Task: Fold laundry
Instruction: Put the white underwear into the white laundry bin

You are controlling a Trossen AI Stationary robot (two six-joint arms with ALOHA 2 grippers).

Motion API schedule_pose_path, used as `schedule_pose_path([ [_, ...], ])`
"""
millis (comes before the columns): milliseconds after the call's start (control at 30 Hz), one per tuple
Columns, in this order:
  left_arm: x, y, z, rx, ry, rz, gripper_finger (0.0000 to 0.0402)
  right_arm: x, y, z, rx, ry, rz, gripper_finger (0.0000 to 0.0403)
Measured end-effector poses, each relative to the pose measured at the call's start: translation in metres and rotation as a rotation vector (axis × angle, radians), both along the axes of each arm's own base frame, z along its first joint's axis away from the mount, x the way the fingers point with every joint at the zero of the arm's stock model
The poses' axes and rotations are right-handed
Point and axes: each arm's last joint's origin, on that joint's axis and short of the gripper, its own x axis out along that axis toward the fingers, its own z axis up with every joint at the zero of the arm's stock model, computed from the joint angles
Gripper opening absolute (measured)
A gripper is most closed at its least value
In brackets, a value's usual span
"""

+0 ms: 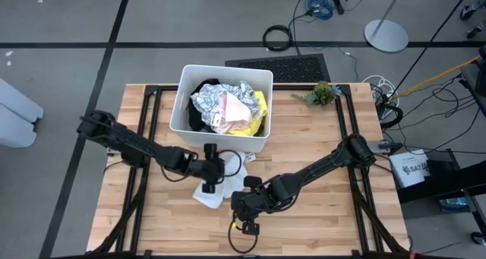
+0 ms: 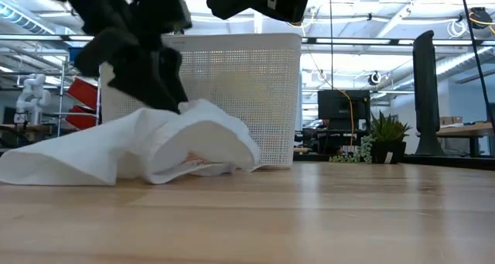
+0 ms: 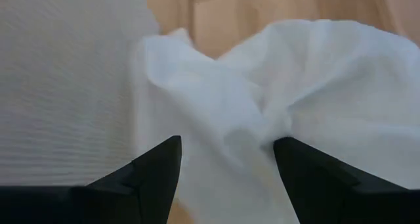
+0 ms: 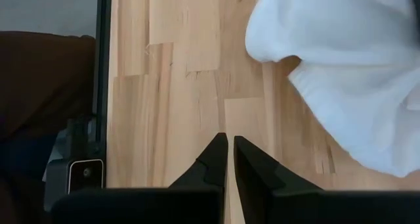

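Observation:
A small white cloth (image 1: 206,192) lies crumpled on the wooden table just in front of the white tub (image 1: 182,99). It also shows in the low view (image 2: 155,144). My left gripper (image 1: 211,175) hangs open right over the cloth, one finger on each side of a raised fold (image 3: 262,99). My right gripper (image 1: 241,210) is shut and hovers over bare wood near the cloth's near edge (image 4: 354,66). The tub holds more laundry: a grey-white patterned piece (image 1: 209,99), a yellow one (image 1: 258,115) and dark ones. My left gripper points slanting down at the cloth's bunched middle (image 3: 249,138), with its fingers spread on either side. Whether the fingertips touch the cloth I cannot tell. My right gripper touches nothing.
The tub's perforated wall (image 2: 232,94) stands close behind the cloth. A small green plant (image 1: 323,93) sits at the far right of the table. Bare wood lies to the right of and nearer than the cloth. The table's black frame edge (image 4: 102,86) runs close to my right gripper.

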Motion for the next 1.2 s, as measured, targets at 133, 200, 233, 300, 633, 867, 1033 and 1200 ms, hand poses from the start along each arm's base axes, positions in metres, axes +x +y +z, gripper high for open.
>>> schedule_pose_path([
  [133,0.0,0.0,-0.025,-0.05,-0.001,-0.038,0.0254,0.0,0.0,0.0,-0.001,0.0,0.001,0.0016],
  [200,0.002,-0.002,-0.038,-0.065,0.011,-0.051,0.0254,0.0,0.0,0.0,-0.001,-0.002,0.002,0.0016],
  [233,0.003,-0.002,-0.047,-0.073,0.034,-0.045,0.0254,0.0,0.0,0.0,0.0,-0.003,0.002,0.0016],
  [300,0.006,-0.003,-0.063,-0.1,0.064,0.003,0.0254,0.0,0.0,0.0,0.001,-0.006,0.002,0.0016],
  [633,0.022,-0.018,-0.089,-0.161,0.085,-0.032,0.0183,0.0,0.0,0.0,-0.001,0.001,0.0,0.0016],
  [867,0.017,-0.021,-0.071,-0.128,0.066,-0.041,0.0041,0.0,0.0,0.0,-0.002,0.0,0.002,0.0016],
  [1033,0.01,-0.031,-0.066,-0.051,0.06,-0.089,0.0018,-0.002,0.002,-0.001,-0.004,0.012,0.002,0.0016],
  [1200,-0.005,-0.045,-0.045,-0.027,0.027,-0.117,0.0014,-0.011,0.005,-0.004,-0.012,0.088,-0.032,0.0016],
])
